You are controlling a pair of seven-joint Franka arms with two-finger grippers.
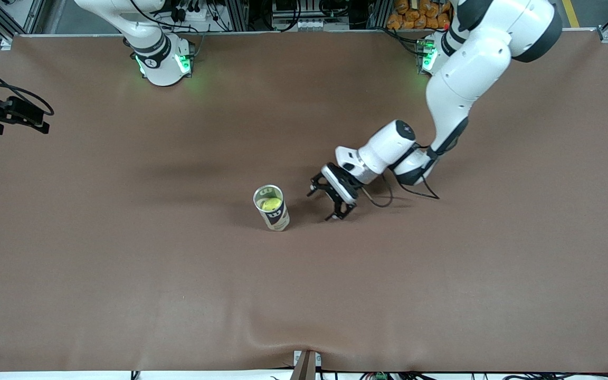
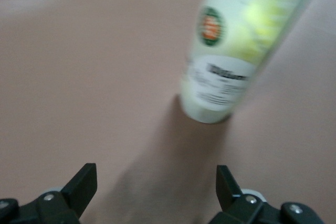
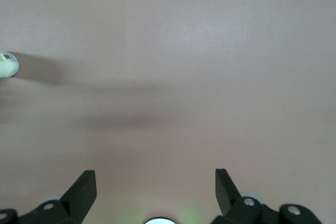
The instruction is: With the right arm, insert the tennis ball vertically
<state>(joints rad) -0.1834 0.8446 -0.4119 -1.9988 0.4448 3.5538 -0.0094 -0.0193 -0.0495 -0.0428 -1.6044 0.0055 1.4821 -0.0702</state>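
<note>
Tennis ball [image 1: 271,203] already sits inside upright can [image 1: 272,208], centre of frame. Left gripper [image 1: 332,199] sits low just beside the can, jaws wide open, empty. Right gripper [image 3: 156,190] jaws also wide apart, holding nothing, over bare table [image 1: 124,264]; the right arm waits, its base upper left. Withdraw sideways without nudging the can; open room everywhere, edges well apart.

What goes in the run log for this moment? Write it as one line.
can: upright, ball inside | left tool: open, beside can | right tool: open, empty, over bare table
</note>
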